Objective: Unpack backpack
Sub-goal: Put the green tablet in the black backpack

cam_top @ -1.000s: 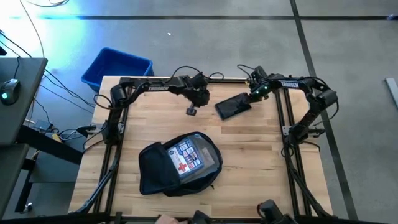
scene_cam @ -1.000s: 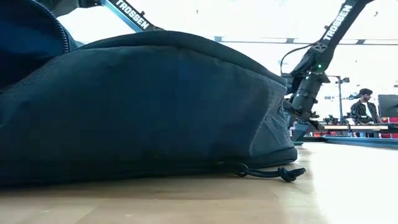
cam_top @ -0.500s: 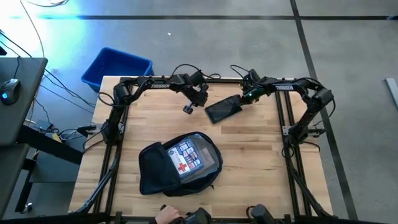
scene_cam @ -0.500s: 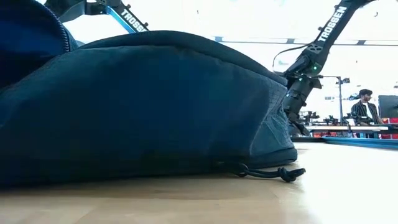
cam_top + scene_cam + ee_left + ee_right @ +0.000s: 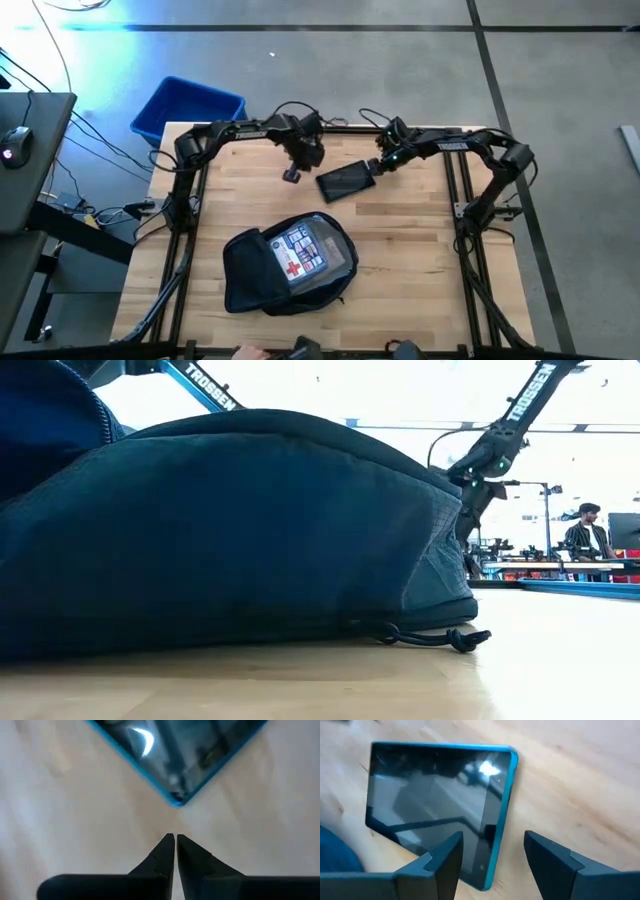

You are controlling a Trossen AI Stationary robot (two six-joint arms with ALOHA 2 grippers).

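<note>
A: Right wrist view gave us the right claw part open, empty, one finger over the tablet; the left claw was pinched shut beside its corner.

B: We placed the backpack near the surface's front edge, unzipped, a red-cross kit showing. We judged it soft and floppy; take the stiff kit instead.

A: Since earlier, we saw the tablet slide left with both claws.
</note>
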